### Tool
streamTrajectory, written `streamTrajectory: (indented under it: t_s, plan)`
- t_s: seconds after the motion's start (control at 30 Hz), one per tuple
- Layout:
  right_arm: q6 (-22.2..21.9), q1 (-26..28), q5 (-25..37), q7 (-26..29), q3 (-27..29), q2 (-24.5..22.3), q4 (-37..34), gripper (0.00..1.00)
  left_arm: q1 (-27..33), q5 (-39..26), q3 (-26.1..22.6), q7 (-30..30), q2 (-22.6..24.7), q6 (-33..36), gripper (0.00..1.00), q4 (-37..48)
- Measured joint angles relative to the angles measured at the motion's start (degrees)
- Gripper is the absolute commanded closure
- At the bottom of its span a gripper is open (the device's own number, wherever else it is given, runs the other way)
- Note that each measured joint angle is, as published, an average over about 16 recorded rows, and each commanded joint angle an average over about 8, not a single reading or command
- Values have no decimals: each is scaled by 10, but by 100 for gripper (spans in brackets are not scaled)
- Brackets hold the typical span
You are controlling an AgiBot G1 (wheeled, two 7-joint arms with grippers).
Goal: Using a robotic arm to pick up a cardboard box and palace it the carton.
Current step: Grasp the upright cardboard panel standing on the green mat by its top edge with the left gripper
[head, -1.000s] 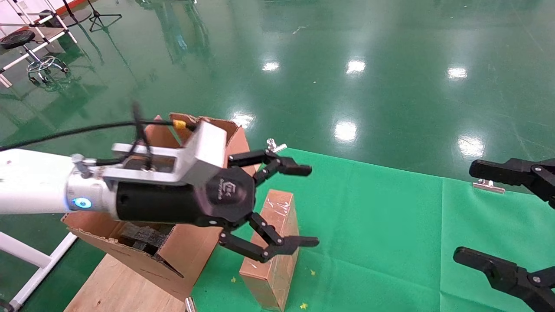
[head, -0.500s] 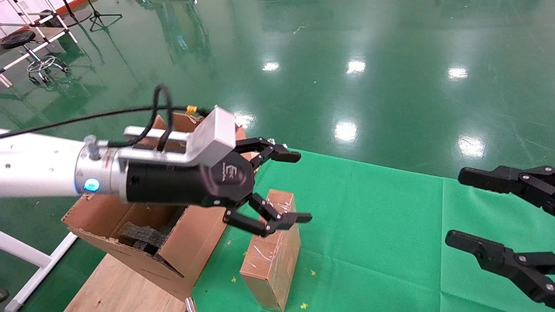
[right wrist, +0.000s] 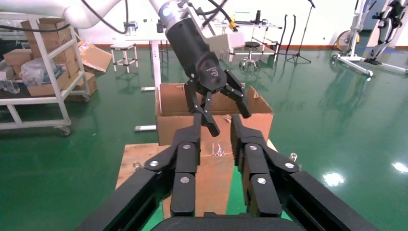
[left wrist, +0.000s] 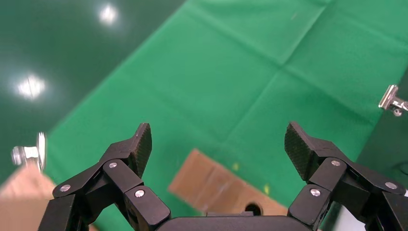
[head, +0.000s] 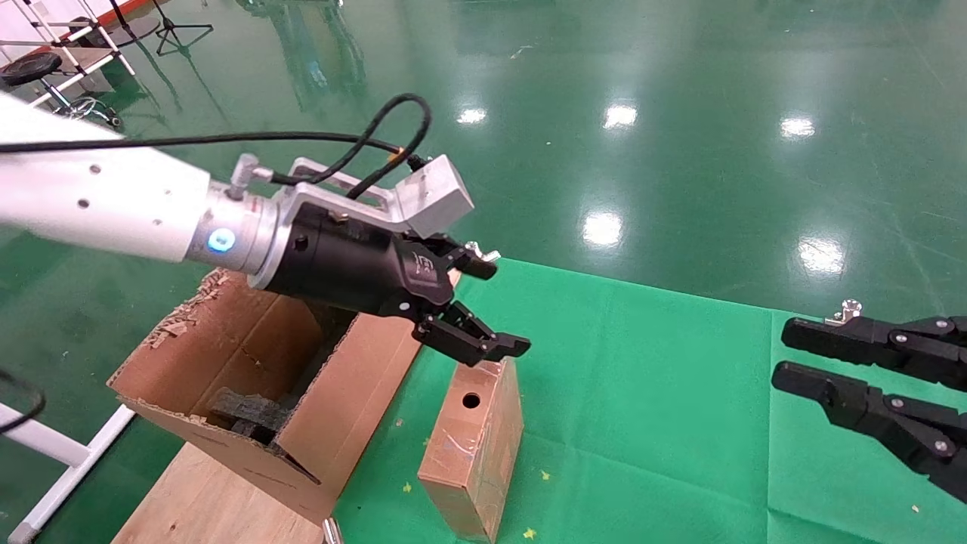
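Head view: left gripper (head: pixel 495 308), fingers spread and empty, hovers above the cardboard box (head: pixel 472 446); long axis runs toward the robot.

The robotic arm (head: pixel 106 200), the robot's left, reaches in from the left and slopes downward, its silver wrist and black body angled toward the cardboard box (head: pixel 472 446). A black cable loops above the grey camera block on its wrist. The left gripper (head: pixel 491 310) hangs just above the cardboard box's upper end without touching it, fingers spread wide apart; in the left wrist view the two ribbed pads (left wrist: pixel 143 142) stand well apart with the cardboard box below between them. The right gripper (head: pixel 786 355) sits well to the right of the cardboard box, fingers nearly parallel with a narrow gap between them.
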State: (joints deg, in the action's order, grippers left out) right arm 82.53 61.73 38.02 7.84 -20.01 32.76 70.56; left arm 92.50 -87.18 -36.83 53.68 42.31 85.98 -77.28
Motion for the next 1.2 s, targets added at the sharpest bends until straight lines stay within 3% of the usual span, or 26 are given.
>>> streamTrajectory:
  t_s: [0.33, 0.63, 0.87, 1.2]
  plan:
    - [0, 0, 0, 0, 0, 0, 0, 100, 99, -101, -134, 242, 56, 45, 0, 5]
    - [0, 0, 0, 0, 0, 0, 0, 100, 166, -79, -273, 420, 100, 49, 0, 18]
    - [0, 0, 0, 0, 0, 0, 0, 100, 190, -43, -343, 483, 120, 42, 0, 25]
    - [0, 0, 0, 0, 0, 0, 0, 100, 194, -43, -390, 504, 133, 27, 0, 24]
